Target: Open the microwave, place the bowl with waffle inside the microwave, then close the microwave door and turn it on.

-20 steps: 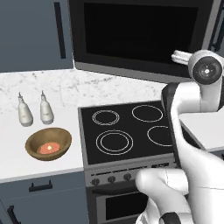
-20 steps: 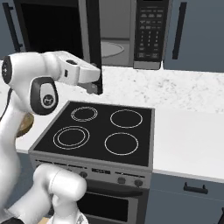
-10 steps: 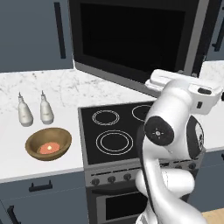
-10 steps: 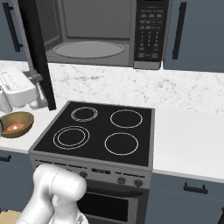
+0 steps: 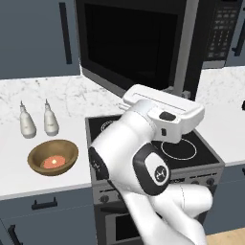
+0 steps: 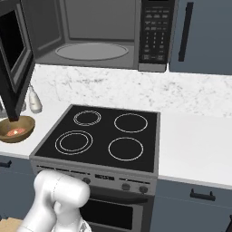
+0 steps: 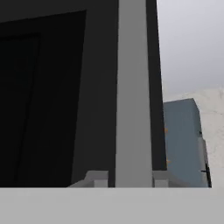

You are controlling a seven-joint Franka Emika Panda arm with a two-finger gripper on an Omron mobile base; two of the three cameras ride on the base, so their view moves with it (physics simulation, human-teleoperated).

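Wood is what the bowl looks to be made of: round, shallow and stiff, so it should not flex or crush under a pinch, and I judge it light enough for a two-finger hold. It sits on the countertop near its front edge, just left of the stovetop, with two small pale bottles standing behind it toward the wall. The waffle lies flat and loose in the bowl's hollow; being a small thin disc, it could slide or tip out if the bowl is tilted, so the carry ought to stay level.

My guess for the best hold is the rim, one finger inside and one outside the wall, on the side nearest the stovetop where nothing crowds it. The smooth rim may be somewhat slippery, so a firm bite low on the wall seems safer than a grip at the very lip.

Overhead, the microwave stands with the microwave door swung wide, the grey cavity and turntable exposed. In the hand view the end effector sits right against the door's steel-grey frame, its tips to either side of the frame strip; whether they pinch it or merely flank it I cannot tell.
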